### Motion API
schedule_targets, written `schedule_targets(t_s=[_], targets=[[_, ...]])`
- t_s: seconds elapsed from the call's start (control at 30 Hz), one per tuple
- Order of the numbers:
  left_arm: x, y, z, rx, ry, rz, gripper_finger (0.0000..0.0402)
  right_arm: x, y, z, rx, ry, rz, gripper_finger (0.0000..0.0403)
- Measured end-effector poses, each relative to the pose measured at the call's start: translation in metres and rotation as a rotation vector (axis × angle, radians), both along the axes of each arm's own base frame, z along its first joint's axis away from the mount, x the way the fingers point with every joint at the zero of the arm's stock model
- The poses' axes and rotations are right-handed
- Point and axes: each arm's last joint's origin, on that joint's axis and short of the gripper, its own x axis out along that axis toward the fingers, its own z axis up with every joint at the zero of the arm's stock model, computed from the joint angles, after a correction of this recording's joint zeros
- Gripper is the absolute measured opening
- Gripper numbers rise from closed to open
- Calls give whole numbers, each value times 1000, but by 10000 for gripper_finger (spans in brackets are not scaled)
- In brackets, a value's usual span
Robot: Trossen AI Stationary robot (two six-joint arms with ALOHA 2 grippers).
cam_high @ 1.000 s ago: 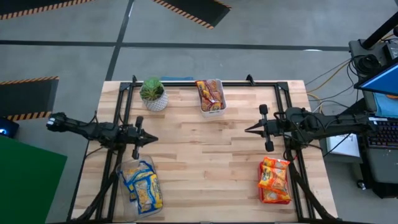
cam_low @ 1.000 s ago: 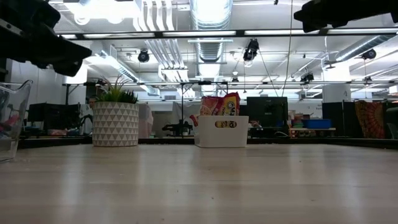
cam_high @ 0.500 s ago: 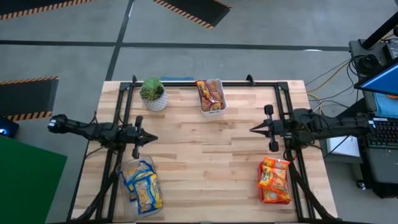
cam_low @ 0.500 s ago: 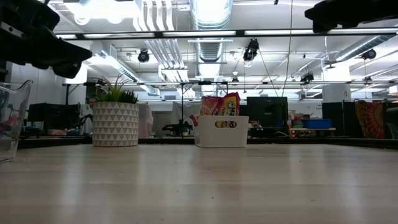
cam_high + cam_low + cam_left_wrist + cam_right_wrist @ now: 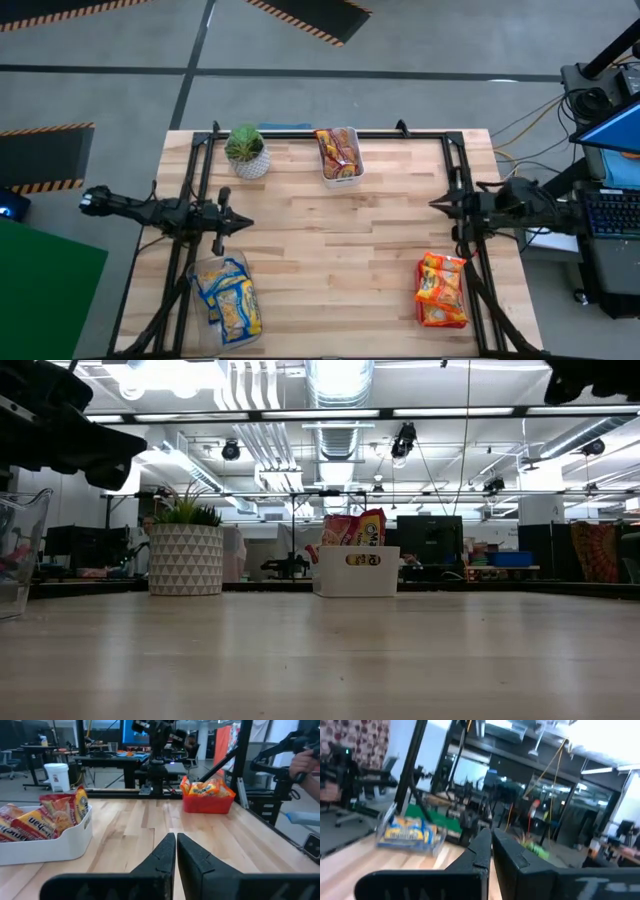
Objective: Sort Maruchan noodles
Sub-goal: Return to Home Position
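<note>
Wooden table (image 5: 330, 250) holds every noodle packet in a bin: blue packs (image 5: 232, 303) near left, close by the left gripper (image 5: 241, 224); orange packs (image 5: 441, 290) near right, close by the right gripper (image 5: 440, 205); red packs (image 5: 338, 150) farthest. Both grippers hang empty, fingers pressed together. The packets seem light, slippery and brittle inside, so pinch them gently across the flat faces.

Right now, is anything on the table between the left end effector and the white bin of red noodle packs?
Nothing visible. The left end effector, shut, hovers over bare table; only wood lies between it and the white bin holding the red noodle packs. The potted plant stands beside that bin, off the line.
</note>
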Motion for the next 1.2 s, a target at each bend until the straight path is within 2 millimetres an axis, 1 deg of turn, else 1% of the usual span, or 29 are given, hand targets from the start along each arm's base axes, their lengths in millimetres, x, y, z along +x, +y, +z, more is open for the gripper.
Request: schedule_targets(t_s=[0.1,0.23,0.3,0.37,0.43,0.5,0.63,0.73,0.83,0.93,1.03,1.1,1.2], targets=[[0,0,0,2,-2,-4,0,1,0,-7,-4,26,0,9],[0,0,0,-1,-4,-15,0,4,0,-6,-3,24,-1,9],[0,-1,0,-47,-1,-31,0,6,0,-11,6,51,-2,9],[0,-2,-1,-104,8,-66,0,6,0,-13,18,51,-5,9],[0,-4,-3,-110,12,-119,0,6,0,-16,24,54,-4,9],[1,-5,-4,-90,15,-140,0,8,0,-24,24,82,-6,9],[1,-4,-3,-87,8,-131,0,9,-1,-26,60,66,-45,9],[1,-3,-2,-116,-7,-73,0,10,-2,-30,72,91,-62,9],[1,-2,-2,-129,0,-40,0,11,0,-33,91,102,-6,9],[2,-2,-3,-127,7,-35,0,13,0,-35,163,121,18,9],[2,-2,-3,-125,16,-35,0,14,-2,-38,230,137,-43,9],[2,-2,-4,-125,21,-34,0,15,-3,-38,211,138,-88,9],[3,-2,-4,-127,27,-34,0,16,-5,-39,75,141,-184,9]])
